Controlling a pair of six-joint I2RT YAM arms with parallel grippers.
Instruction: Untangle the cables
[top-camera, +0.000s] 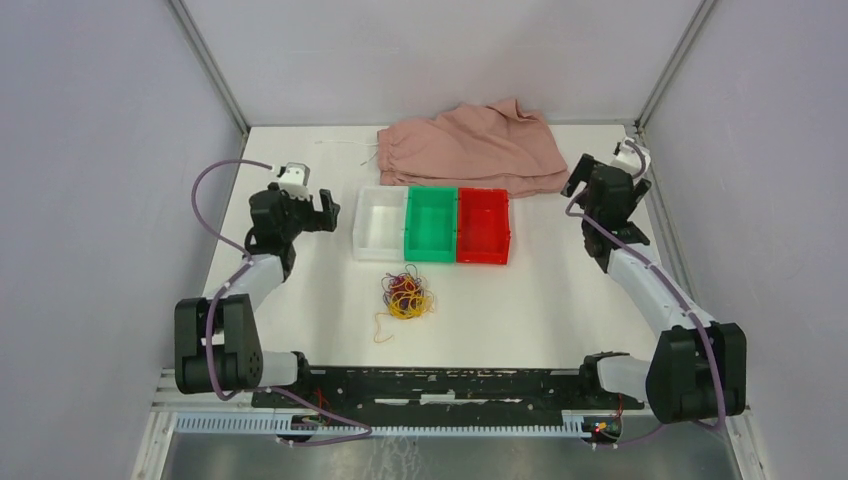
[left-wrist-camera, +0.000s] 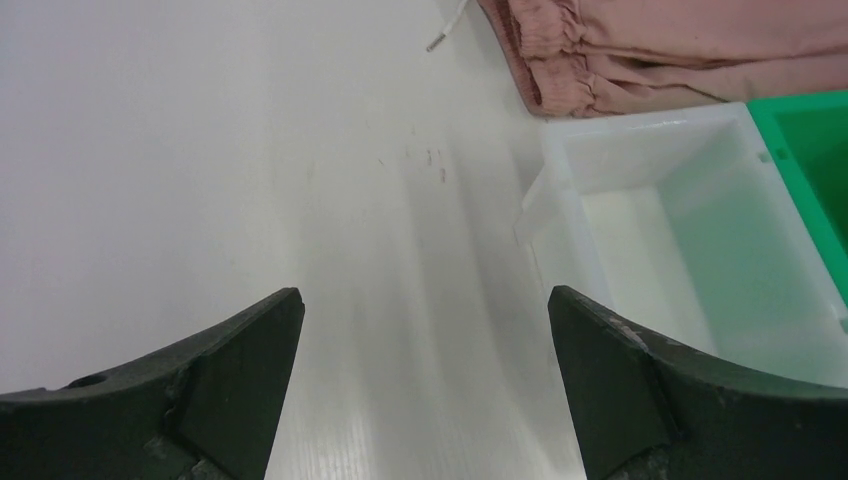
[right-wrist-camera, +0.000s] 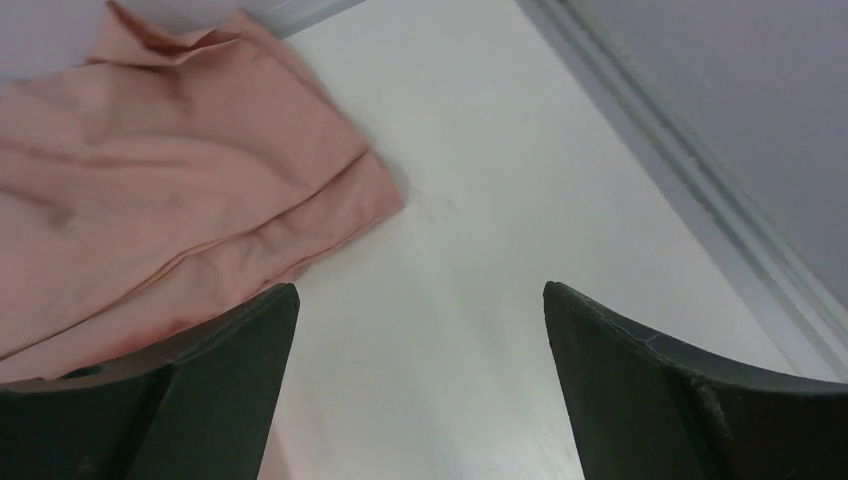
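White tabletop (top-camera: 560, 300), matte and faintly scuffed, fills a booth of plain grey walls (top-camera: 90, 150), with both arm bases at its near edge. The cables (top-camera: 406, 296) lie on the near side of the green bin (top-camera: 431, 225), just short of it, in one small knot of yellow, red and dark strands. They look light, limp and springy, so pulling one strand would probably drag the whole clump across the smooth surface. The best hold is likely the yellow tail (top-camera: 380, 330) trailing out of the knot away from the green bin, with the second arm pinning or lifting the mass.

A white bin (top-camera: 380, 225) touches the green bin on its left and a red bin (top-camera: 483, 228) on its right. Left of that row hangs the left gripper (left-wrist-camera: 425, 300), jaws spread wide and holding nothing. Well to the right, the right gripper (right-wrist-camera: 420, 295) is equally spread and bare. Beyond the green bin lies a crumpled pink cloth (top-camera: 470, 148), its white drawstring (top-camera: 345, 145) lying loose.
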